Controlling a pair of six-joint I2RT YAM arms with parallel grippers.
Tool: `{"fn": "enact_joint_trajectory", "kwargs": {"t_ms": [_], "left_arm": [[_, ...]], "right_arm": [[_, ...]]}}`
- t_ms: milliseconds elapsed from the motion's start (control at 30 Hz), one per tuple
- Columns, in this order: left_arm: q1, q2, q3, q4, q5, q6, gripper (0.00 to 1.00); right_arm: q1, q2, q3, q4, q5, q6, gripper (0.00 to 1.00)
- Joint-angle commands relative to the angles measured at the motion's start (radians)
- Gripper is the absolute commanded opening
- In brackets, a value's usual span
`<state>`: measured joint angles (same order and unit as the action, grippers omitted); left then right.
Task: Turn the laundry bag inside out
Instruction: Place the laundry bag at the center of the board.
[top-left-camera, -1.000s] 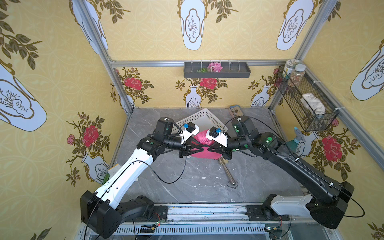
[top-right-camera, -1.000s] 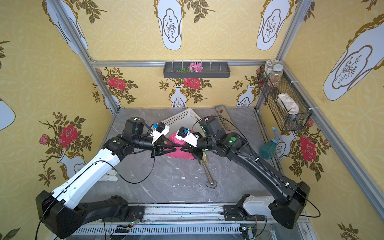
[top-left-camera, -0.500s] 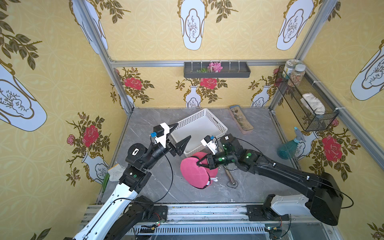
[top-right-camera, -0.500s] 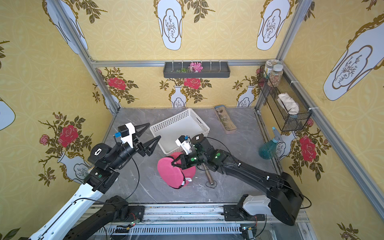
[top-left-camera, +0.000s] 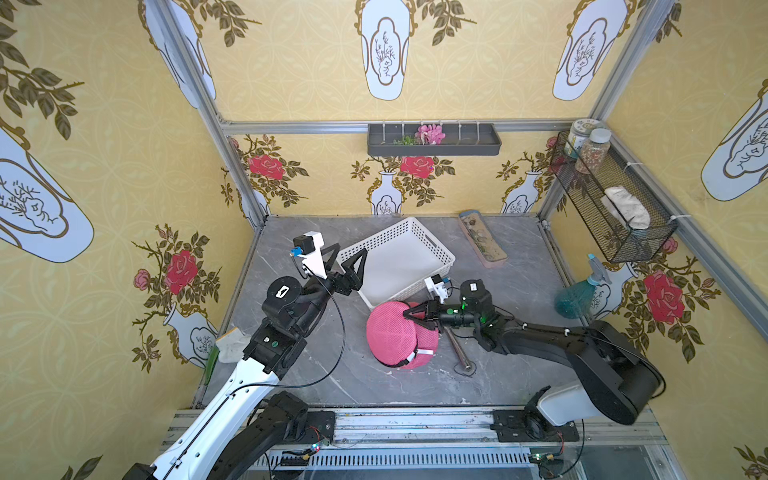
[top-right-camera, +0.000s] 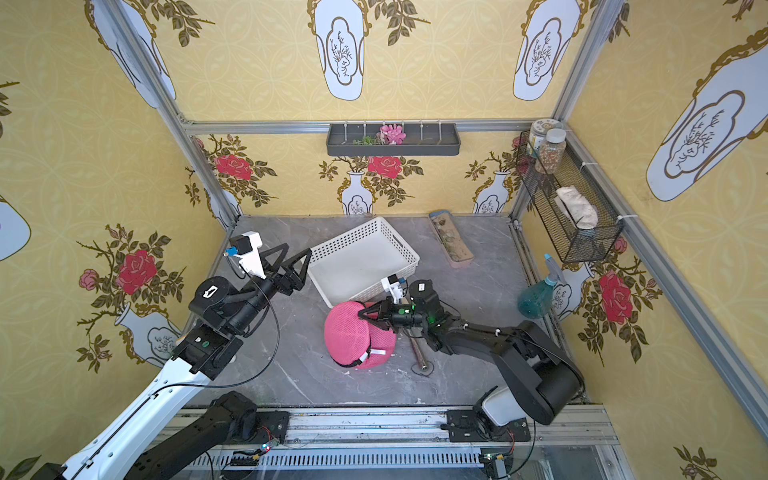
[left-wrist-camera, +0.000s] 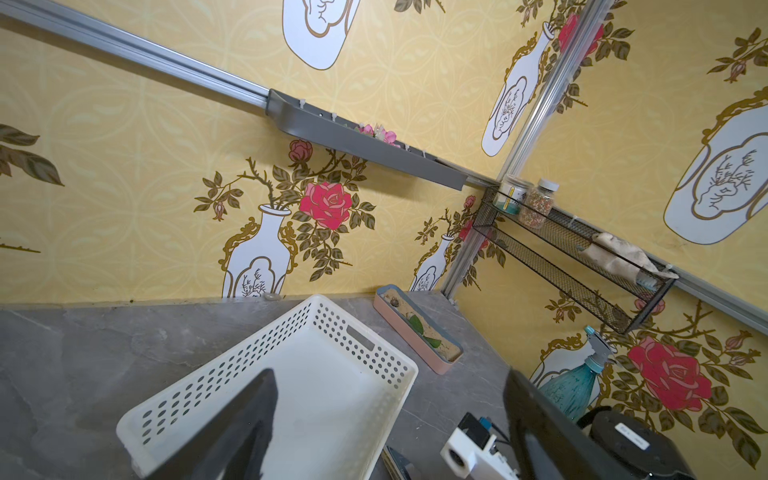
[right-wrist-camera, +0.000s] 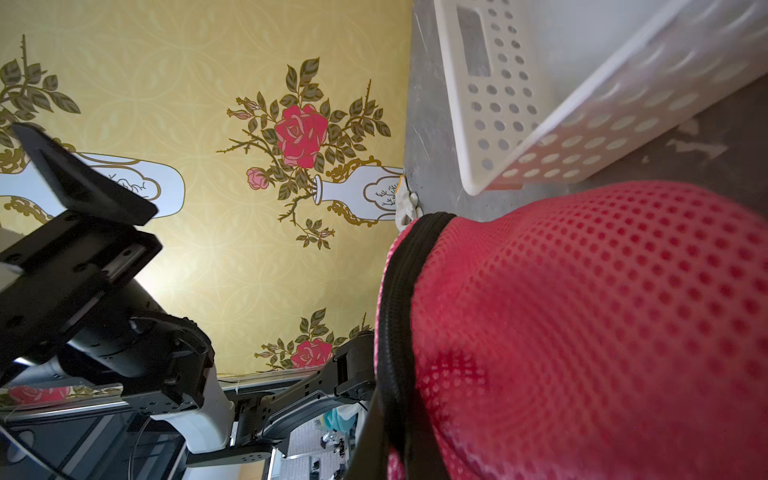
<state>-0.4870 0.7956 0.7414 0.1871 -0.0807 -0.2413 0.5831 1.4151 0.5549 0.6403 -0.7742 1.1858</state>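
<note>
Currently the right hand (top-left-camera: 410, 314) is pressed together, pinching the mesh of the laundry bag (top-left-camera: 392, 338), which sits domed on the tabletop (top-left-camera: 374, 390) just beside the white basket (top-left-camera: 432, 240). The left hand (top-left-camera: 348, 254) is spread, empty and well apart from the bag.

Risk: 1 thin pinch may slip, or the dome may collapse.

Hidden: the bag's opening and the right fingertips. Cannot tell whether the zipper is open.

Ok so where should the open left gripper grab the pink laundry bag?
Probably the black zipper rim at the laundry bag's near edge, from the robot's left: it forms a raised ridge there, opposite the right gripper's pinch.
</note>
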Motion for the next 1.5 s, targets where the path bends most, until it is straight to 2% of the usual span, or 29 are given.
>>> {"fn": "enact_joint_trajectory", "kwargs": {"t_ms": [0, 67, 133, 200, 233, 467, 600, 667, 700, 767, 800, 933, 1000, 1067, 1167, 1267, 1367, 1467], "left_arm": [[0.006, 0.017, -0.011, 0.004, -0.008, -0.022, 0.87], [0.010, 0.036, -0.014, 0.004, 0.000, -0.029, 0.86], [0.018, 0.055, -0.017, 0.002, 0.024, -0.053, 0.85], [0.024, 0.084, -0.005, -0.028, 0.136, -0.078, 0.84], [0.057, 0.101, 0.005, -0.058, 0.189, -0.078, 0.84], [0.059, 0.158, 0.008, -0.314, 0.410, -0.116, 0.81], [0.058, 0.216, -0.008, -0.420, 0.551, -0.153, 0.76], [0.059, 0.259, -0.021, -0.453, 0.590, -0.177, 0.75], [0.058, 0.279, -0.033, -0.451, 0.609, -0.181, 0.74], [0.056, 0.314, -0.060, -0.429, 0.651, -0.217, 0.71], [0.050, 0.322, -0.072, -0.412, 0.669, -0.227, 0.69], [-0.015, 0.330, -0.099, -0.359, 0.654, -0.250, 0.65], [-0.019, 0.335, -0.103, -0.351, 0.630, -0.262, 0.64], [-0.019, 0.324, -0.104, -0.346, 0.578, -0.270, 0.64], [-0.018, 0.287, -0.110, -0.336, 0.446, -0.297, 0.70], [-0.018, 0.240, -0.138, -0.292, 0.350, -0.342, 0.72], [-0.016, 0.208, -0.153, -0.279, 0.296, -0.371, 0.73], [-0.016, 0.181, -0.162, -0.279, 0.265, -0.388, 0.73]], "right_arm": [[-0.055, -0.083, 0.011, -0.322, -0.040, -0.197, 0.07], [-0.081, -0.097, -0.004, -0.386, -0.056, -0.236, 0.10], [-0.105, -0.087, -0.029, -0.363, -0.076, -0.234, 0.10], [-0.116, -0.075, -0.042, -0.322, -0.088, -0.215, 0.09], [-0.116, -0.075, -0.040, -0.311, -0.089, -0.210, 0.10], [-0.129, -0.103, 0.011, -0.426, -0.066, -0.269, 0.31], [-0.137, -0.110, 0.042, -0.520, -0.047, -0.325, 0.27], [-0.137, -0.107, 0.061, -0.559, -0.044, -0.352, 0.29], [-0.137, -0.107, 0.071, -0.580, -0.046, -0.365, 0.33], [-0.135, -0.129, 0.111, -0.676, -0.028, -0.403, 0.53], [-0.133, -0.150, 0.129, -0.723, -0.010, -0.422, 0.59], [-0.116, -0.271, 0.237, -1.059, 0.167, -0.524, 0.84], [-0.043, -0.286, 0.309, -1.234, 0.309, -0.566, 0.93], [0.097, -0.275, 0.373, -1.358, 0.500, -0.550, 1.00], [0.271, -0.226, 0.435, -1.453, 0.739, -0.474, 0.97], [0.383, -0.147, 0.499, -1.496, 0.886, -0.434, 0.97], [0.414, -0.064, 0.535, -1.490, 0.956, -0.428, 0.97], [0.413, 0.009, 0.545, -1.415, 0.936, -0.435, 0.98]]}}
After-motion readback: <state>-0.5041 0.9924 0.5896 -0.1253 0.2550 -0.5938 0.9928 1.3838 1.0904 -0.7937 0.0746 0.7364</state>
